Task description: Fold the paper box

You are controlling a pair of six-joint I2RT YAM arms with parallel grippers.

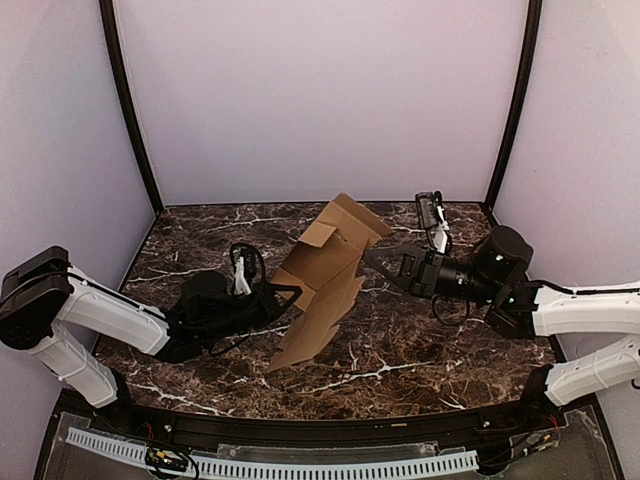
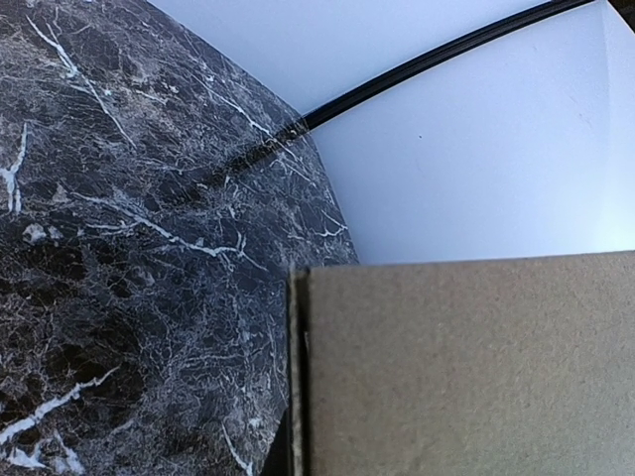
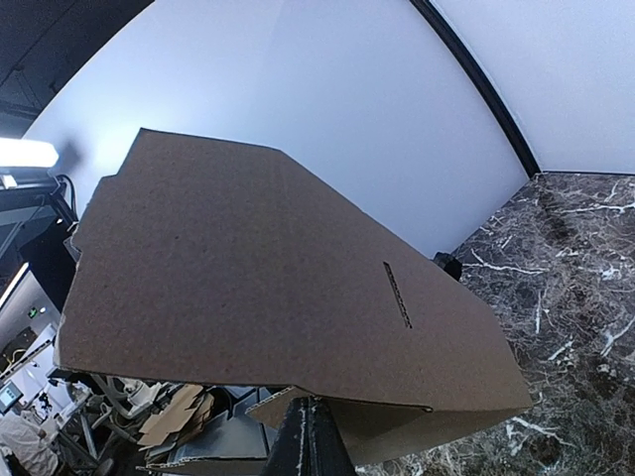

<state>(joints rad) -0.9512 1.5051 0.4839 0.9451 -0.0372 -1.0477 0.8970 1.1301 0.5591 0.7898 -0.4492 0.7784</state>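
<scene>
The paper box [image 1: 325, 280] is a tan die-cut cardboard sheet, partly folded and held tilted above the middle of the table, with its lower tabs pointing toward the front. My left gripper [image 1: 291, 292] meets its left edge and is shut on it. In the left wrist view the cardboard panel [image 2: 466, 367] fills the lower right and hides the fingers. My right gripper [image 1: 372, 258] reaches the box's right side. In the right wrist view its black fingers [image 3: 310, 446] are pressed together on a lower flap, under the wide slotted panel [image 3: 268, 288].
The dark marble table [image 1: 420, 350] is closed in by pale walls at the back and sides, with black corner posts [image 1: 130, 110]. A white perforated strip [image 1: 300, 465] runs along the front edge. A black cable loops above the left wrist [image 1: 245, 262].
</scene>
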